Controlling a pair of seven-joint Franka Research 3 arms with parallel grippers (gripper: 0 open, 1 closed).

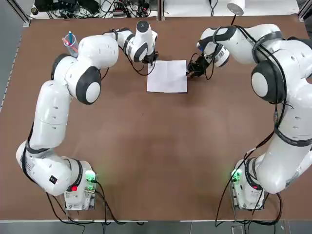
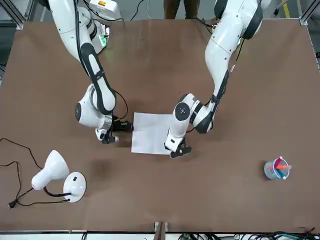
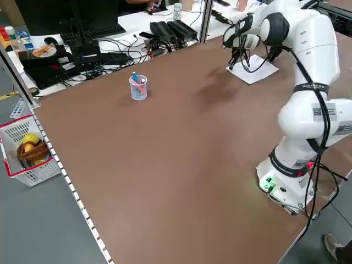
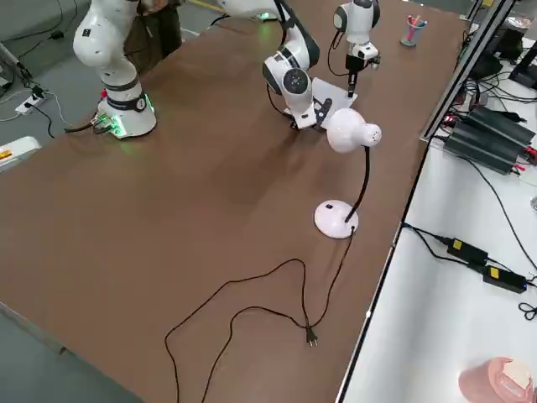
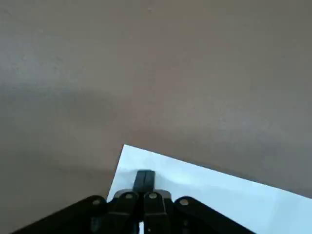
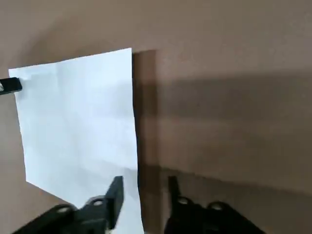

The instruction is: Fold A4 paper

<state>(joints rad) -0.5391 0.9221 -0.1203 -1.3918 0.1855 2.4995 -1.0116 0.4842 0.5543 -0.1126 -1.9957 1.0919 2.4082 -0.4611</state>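
The big brown table (image 1: 161,146) holds a thin white sheet of A4 paper (image 1: 167,76), lying flat and open. The left gripper (image 1: 152,60) has its black fingers (image 5: 144,179) pressed together, tips down on one far corner of the paper. The right gripper (image 1: 194,71) has its fingers a little apart, straddling the paper's opposite edge. Both white arms reach far forward, bent at the elbow.

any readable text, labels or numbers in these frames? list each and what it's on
None can be read.
A4 paper: plain white, no marks.
Left arm: small stickers on the lower link, too small to read.
Left arm base: small dark label, too small to read.
Lamp base: no legible marking.
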